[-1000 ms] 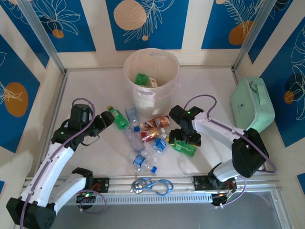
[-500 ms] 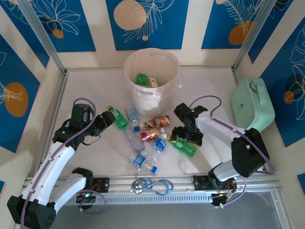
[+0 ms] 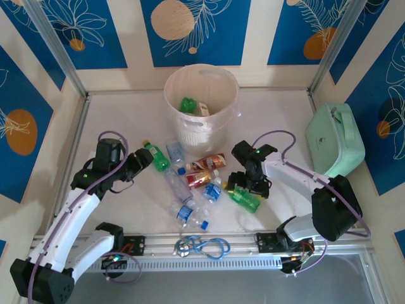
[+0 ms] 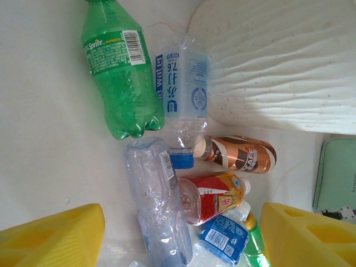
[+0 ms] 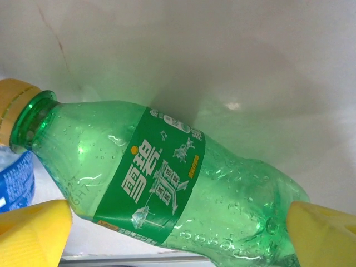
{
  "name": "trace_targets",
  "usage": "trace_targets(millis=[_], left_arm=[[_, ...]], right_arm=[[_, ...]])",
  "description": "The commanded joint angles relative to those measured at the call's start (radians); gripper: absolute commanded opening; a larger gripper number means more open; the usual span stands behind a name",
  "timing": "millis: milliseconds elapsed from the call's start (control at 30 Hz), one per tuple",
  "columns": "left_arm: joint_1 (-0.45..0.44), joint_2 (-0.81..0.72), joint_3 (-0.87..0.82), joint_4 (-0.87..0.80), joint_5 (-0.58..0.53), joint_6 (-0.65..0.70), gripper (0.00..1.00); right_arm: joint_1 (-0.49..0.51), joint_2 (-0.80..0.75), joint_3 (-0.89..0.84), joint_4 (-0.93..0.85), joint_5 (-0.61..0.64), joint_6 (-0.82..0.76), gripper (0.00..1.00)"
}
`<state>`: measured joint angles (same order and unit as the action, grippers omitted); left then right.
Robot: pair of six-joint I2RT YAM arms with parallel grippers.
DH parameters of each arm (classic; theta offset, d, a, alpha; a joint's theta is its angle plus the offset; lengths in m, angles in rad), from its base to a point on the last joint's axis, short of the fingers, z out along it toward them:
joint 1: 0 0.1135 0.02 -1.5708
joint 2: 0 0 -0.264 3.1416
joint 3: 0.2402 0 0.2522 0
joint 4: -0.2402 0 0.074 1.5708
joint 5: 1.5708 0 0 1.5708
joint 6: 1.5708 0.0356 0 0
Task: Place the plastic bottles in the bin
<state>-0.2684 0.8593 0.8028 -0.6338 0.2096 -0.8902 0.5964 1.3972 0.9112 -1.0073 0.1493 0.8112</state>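
Green bottle (image 5: pixel 167 178) lies ungripped within the wide-open right end effector (image 5: pixel 178 236); left end effector (image 4: pixel 181 236) open, empty.

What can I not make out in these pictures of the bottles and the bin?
- Top external: the wall of the bin hides whatever lies below the green bottle inside.
- Right wrist: the base of the Sprite bottle is cut off by the lower edge and a yellow finger.
- Left wrist: the crushed clear bottle runs past the lower edge.
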Motion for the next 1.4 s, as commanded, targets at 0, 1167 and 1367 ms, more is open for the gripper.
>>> trace_targets(millis=[0,1167,1367], left_arm=[[0.009,-0.010,-0.010,0.014,0.019,-0.015,0.74],[0.014,-0.017,-0.005,0.020,0.028,-0.012,0.74],[0.018,-0.022,-0.010,0.019,0.031,-0.015,0.74]], right_arm=[[0.025,0.008,-0.001,-0.049,0.000,-0.019,0.99],[-0.122,-0.003,-0.098,-0.052,0.059,0.053,1.00],[-0.199,0.018,-0.128,0.034,-0.007,0.016,0.91]])
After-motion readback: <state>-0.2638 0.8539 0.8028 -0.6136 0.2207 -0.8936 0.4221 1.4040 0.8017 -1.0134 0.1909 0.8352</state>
